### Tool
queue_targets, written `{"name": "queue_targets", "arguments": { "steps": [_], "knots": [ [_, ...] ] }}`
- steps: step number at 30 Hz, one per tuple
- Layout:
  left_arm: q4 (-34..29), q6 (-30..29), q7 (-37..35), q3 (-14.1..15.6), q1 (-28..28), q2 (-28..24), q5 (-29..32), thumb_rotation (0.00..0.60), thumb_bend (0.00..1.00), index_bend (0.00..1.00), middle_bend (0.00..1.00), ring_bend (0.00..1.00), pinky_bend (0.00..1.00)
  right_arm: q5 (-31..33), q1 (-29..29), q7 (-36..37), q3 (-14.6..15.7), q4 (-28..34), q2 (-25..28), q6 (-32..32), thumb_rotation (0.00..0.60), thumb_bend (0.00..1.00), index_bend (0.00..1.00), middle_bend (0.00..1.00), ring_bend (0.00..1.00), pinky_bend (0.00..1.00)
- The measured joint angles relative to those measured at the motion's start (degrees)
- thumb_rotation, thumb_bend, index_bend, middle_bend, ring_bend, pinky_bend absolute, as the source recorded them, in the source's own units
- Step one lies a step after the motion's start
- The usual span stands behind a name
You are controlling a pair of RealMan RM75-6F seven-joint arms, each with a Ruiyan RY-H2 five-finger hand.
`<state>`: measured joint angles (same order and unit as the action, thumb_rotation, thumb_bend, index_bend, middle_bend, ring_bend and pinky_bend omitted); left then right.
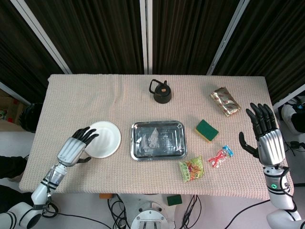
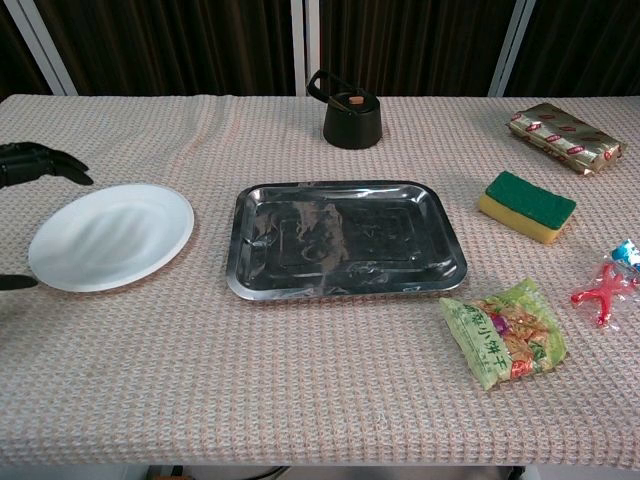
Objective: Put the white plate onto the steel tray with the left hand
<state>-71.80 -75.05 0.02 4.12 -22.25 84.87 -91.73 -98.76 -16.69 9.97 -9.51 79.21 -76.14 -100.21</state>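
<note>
The white plate lies flat on the cloth, left of the steel tray, which has nothing in it. My left hand is low at the plate's left rim with its fingers apart. In the chest view its fingers reach in beyond the plate's far-left edge and the thumb tip shows by the near-left edge. I see no grip on the plate. My right hand is raised, open, over the table's right edge.
A black kettle stands behind the tray. To the right lie a gold packet, a green and yellow sponge, a snack bag and a red and blue wrapped sweet.
</note>
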Motion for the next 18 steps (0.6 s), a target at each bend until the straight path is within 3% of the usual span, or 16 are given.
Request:
{"name": "queue_targets", "arguments": {
  "steps": [8, 18],
  "knots": [
    [3.0, -0.2, -0.6, 0.3, 0.9, 3.1, -0.2, 0.600, 0.04, 0.20, 0.11, 0.05, 0.16, -0.3, 0.6, 0.2, 0.3, 0.0, 0.2, -0.9, 0.600, 0.50, 0.00, 0.00, 0.00, 0.00],
    [17.2, -2.6, -4.0, -0.6, 0.4, 12.0, -2.7, 0.600, 0.15, 0.26, 0.13, 0.05, 0.16, 0.3, 0.7, 0.1, -0.5, 0.5, 1.0, -1.3, 0.600, 0.50, 0.00, 0.00, 0.00, 0.00]
  ]
}}
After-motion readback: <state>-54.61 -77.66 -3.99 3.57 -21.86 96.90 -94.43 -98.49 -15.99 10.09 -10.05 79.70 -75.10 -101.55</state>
